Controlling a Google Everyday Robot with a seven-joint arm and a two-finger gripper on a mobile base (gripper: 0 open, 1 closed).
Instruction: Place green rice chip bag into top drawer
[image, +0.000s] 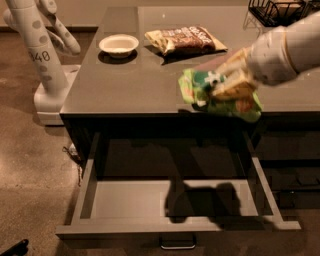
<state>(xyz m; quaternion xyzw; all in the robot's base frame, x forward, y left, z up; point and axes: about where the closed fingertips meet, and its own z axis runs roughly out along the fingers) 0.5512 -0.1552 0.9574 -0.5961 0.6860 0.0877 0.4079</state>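
Two fingers (234, 85) tight on green bag (196, 91)

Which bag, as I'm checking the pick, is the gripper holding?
The green bag, in the gripper at the counter front edge above the open drawer. The brown bag lies farther back, untouched.

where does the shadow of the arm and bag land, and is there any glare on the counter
Camera view: dim, lit from above. The gripper, at the counter's front edge, grips the green rice chip bag. Their dark shadow falls on the top drawer's floor, right of centre. The counter shows only a soft sheen and no harsh glare.
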